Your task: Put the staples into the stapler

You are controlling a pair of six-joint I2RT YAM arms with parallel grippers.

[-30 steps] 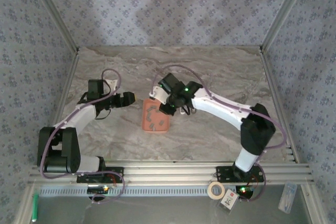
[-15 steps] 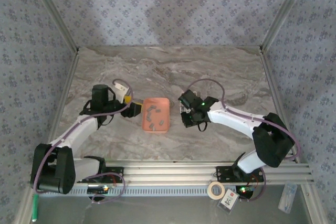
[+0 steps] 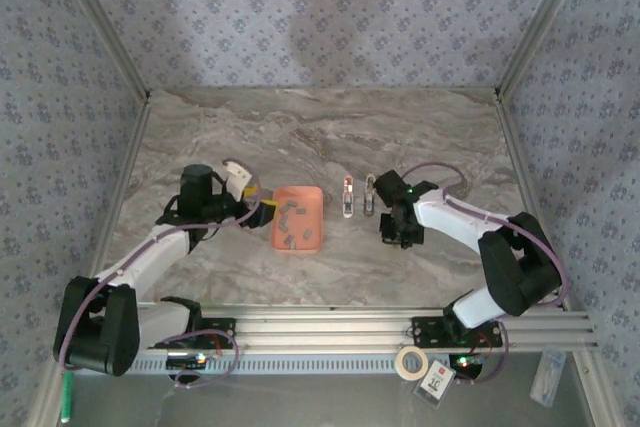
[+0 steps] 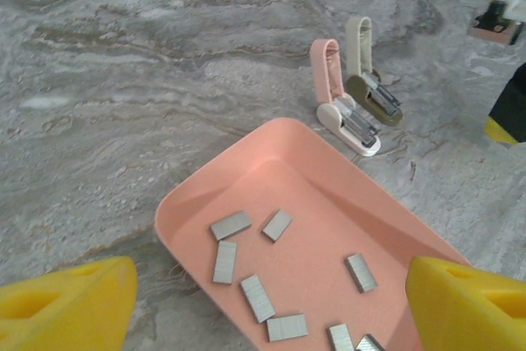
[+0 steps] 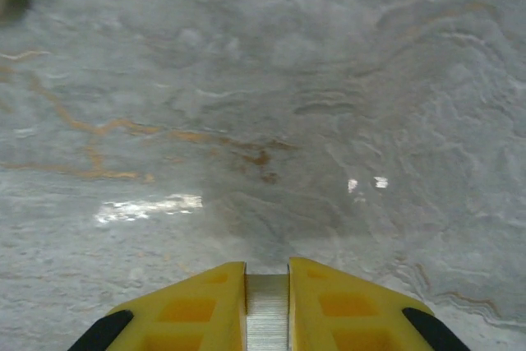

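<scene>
The salmon-orange tray (image 3: 312,195) lies mid-table with several grey staples (image 4: 257,297) scattered in it. Just right of it lie two small staplers, a pink one (image 4: 332,88) and a beige-olive one (image 4: 366,80), both hinged open with their metal channels showing; in the top view they are the pink stapler (image 3: 347,197) and the beige stapler (image 3: 370,194). My left gripper (image 3: 262,205) hovers at the tray's left edge, wide open (image 4: 271,306), the tray between its yellow fingers (image 4: 74,297). My right gripper (image 3: 394,229) is low over bare marble right of the staplers, shut on a ribbed staple strip (image 5: 267,314).
The marble table (image 3: 300,137) is walled by patterned panels at the back and sides. A metal rail (image 3: 330,332) runs along the near edge, with a tape roll (image 3: 407,361) and small items below it.
My right gripper has left the tray and swung right past the staplers, uncovering them. My left gripper has moved in to the tray's left edge.
</scene>
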